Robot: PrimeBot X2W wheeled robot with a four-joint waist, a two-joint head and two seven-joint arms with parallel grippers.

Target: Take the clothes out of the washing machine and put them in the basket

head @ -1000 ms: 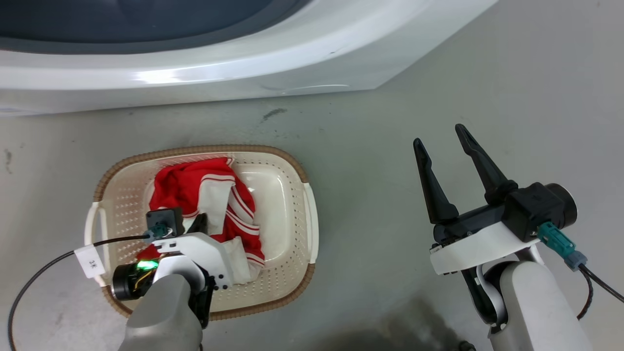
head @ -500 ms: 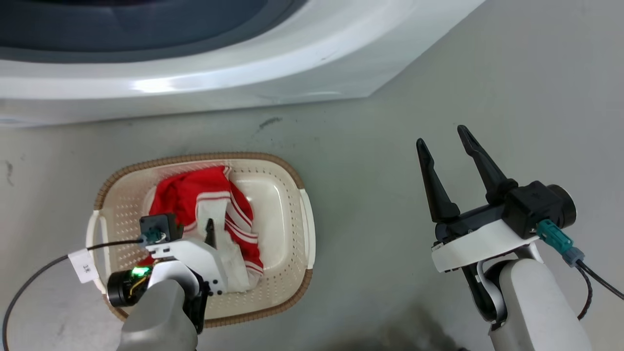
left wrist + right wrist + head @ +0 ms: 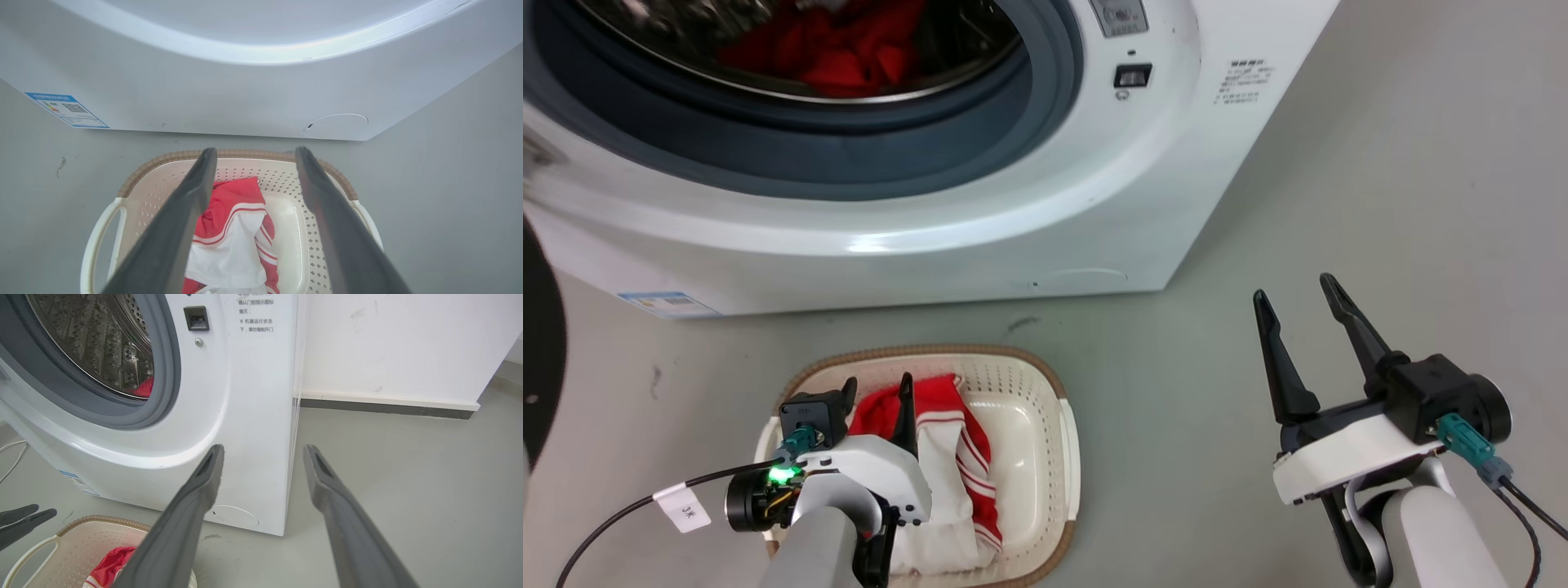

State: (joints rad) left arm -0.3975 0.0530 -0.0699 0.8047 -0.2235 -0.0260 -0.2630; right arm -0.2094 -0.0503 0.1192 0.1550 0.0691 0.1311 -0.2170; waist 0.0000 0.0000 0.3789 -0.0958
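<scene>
In the head view the left claw [image 3: 878, 380], open and empty, points up over the clothes [image 3: 956, 457] in the basket [image 3: 1068, 457], and the right claw [image 3: 1294, 292] is open above the floor [image 3: 1176, 367]; in the left wrist view the clothes lie between its fingers [image 3: 175, 228]; in the right wrist view the washing machine [image 3: 245, 416] stands ahead and to the left.

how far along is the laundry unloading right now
Done: one red-and-white garment lies in the basket. In hand: nothing; the left tool is open above the basket and the right tool is open over the floor. Left: more red clothes sit in the washing machine.
</scene>
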